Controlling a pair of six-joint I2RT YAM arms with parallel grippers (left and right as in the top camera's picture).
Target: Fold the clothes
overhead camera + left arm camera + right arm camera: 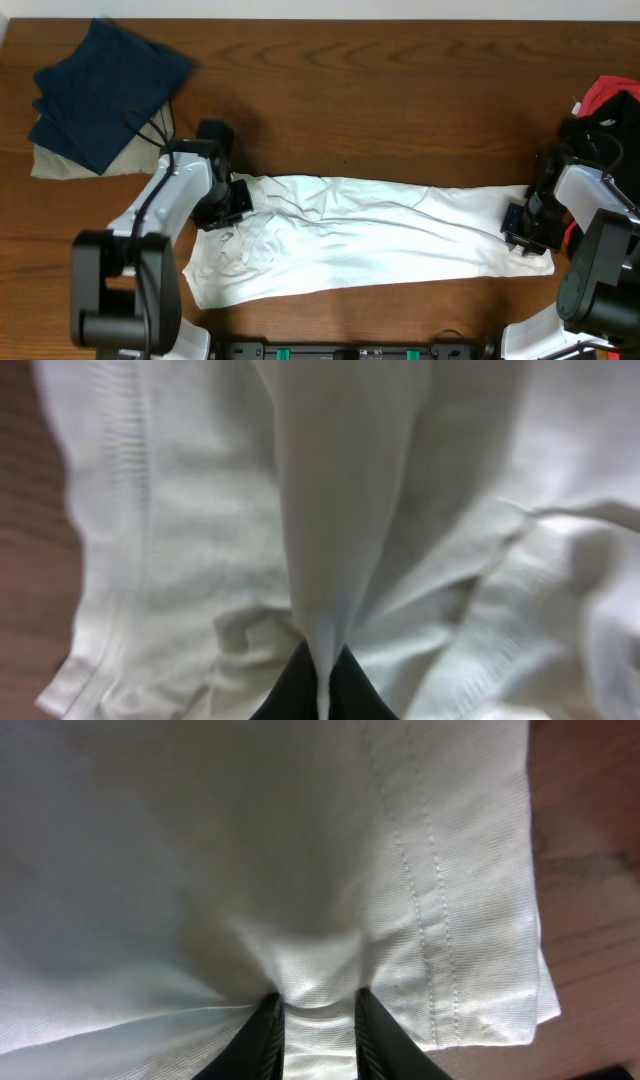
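Observation:
The white T-shirt (pixel 370 235) lies stretched across the table in a long band, plain side up, no lettering visible. My left gripper (pixel 225 205) is at its left end, shut on a thin fold of the cloth (pixel 325 560); the fingertips (pixel 322 678) pinch the fold between them. My right gripper (pixel 525 228) is at the shirt's right end near a stitched hem (pixel 430 890), its fingers (pixel 316 1020) closed on a bunch of cloth.
A navy folded garment (pixel 105 90) lies on a beige one (pixel 60 165) at the back left. A red and black object (pixel 605 105) sits at the right edge. Bare wooden table (pixel 380 100) lies behind the shirt.

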